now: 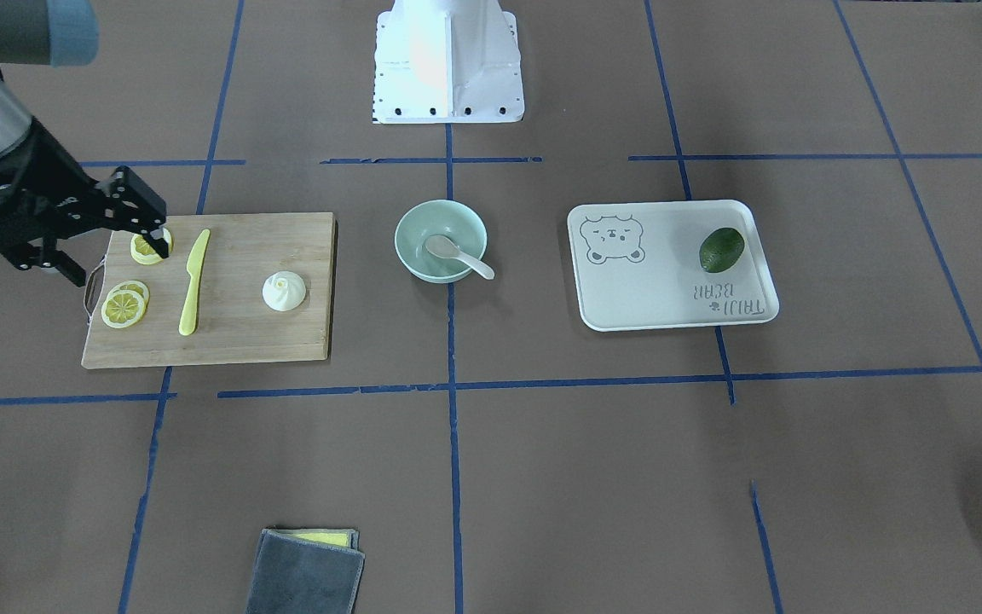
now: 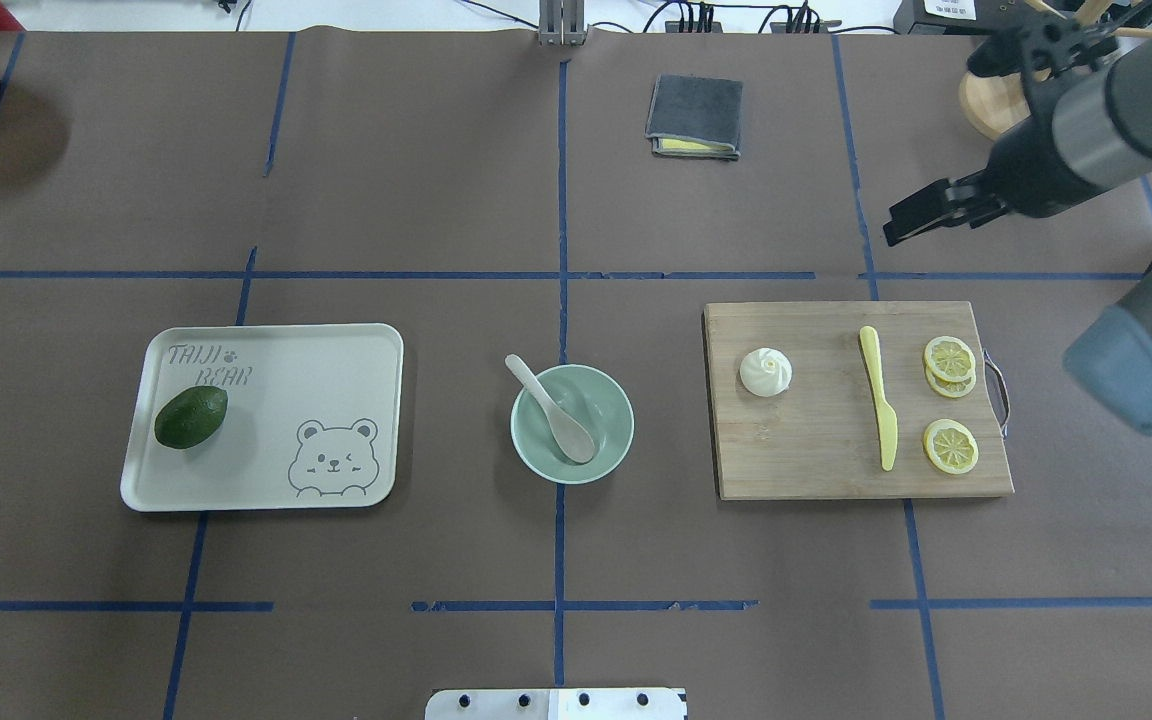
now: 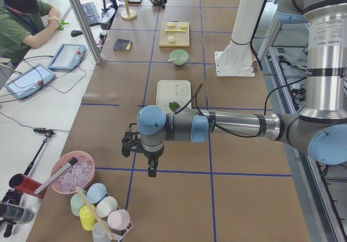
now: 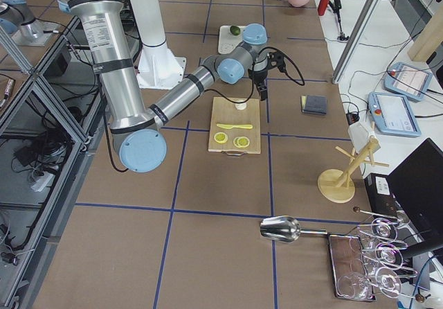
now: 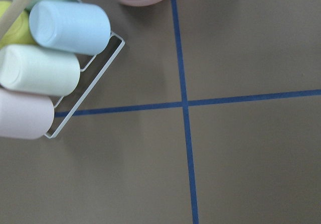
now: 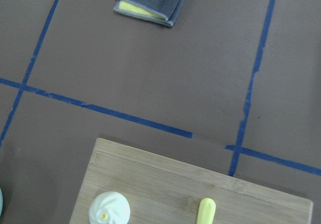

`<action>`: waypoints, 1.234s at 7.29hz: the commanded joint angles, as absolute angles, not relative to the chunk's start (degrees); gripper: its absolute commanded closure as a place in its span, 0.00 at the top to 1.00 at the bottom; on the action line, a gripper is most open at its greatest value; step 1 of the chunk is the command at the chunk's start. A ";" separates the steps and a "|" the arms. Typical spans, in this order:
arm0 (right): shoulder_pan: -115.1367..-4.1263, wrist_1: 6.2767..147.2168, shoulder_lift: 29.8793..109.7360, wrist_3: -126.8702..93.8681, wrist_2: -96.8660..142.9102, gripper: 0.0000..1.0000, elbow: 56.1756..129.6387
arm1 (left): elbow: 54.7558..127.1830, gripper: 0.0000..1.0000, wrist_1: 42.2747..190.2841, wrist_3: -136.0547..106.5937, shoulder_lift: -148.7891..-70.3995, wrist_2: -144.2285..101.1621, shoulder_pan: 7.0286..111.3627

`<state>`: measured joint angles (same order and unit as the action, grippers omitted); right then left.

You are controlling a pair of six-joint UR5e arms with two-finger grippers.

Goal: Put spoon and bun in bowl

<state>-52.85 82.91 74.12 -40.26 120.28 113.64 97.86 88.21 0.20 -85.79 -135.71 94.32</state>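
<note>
The off-white spoon point(image 2: 561, 412) lies in the mint-green bowl point(image 2: 608, 448) at the table's middle, with its handle resting over the rim; it also shows in the front view point(image 1: 457, 254). The white pleated bun point(image 2: 765, 371) sits on the wooden cutting board point(image 2: 816, 450), on the end nearest the bowl. My right gripper point(image 2: 904, 220) hovers high over the board's far right part, open and empty, apart from the bun. The right wrist view shows the bun point(image 6: 109, 210) at its lower edge. My left gripper point(image 3: 142, 154) hangs far off by the table's left end; I cannot tell whether it is open or closed.
A yellow plastic knife point(image 2: 880, 398) and lemon slices point(image 2: 950, 446) lie on the board. A beige bear-print tray point(image 2: 336, 350) holding an avocado point(image 2: 191, 416) stands left of the bowl. A folded grey cloth point(image 2: 695, 116) lies at the far side. A cup rack point(image 5: 50, 68) is under the left wrist.
</note>
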 commanded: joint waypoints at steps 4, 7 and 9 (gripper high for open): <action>-34.20 82.53 72.24 -51.50 102.57 0.99 110.58 | 97.56 1.00 88.51 0.79 -85.52 -136.23 94.39; -32.70 82.44 72.07 -51.50 99.93 0.88 106.61 | 97.29 1.00 88.68 0.79 -85.61 -136.23 94.39; -31.82 82.53 70.15 -51.59 99.84 0.77 105.83 | 97.29 1.00 88.68 0.88 -85.61 -136.14 94.39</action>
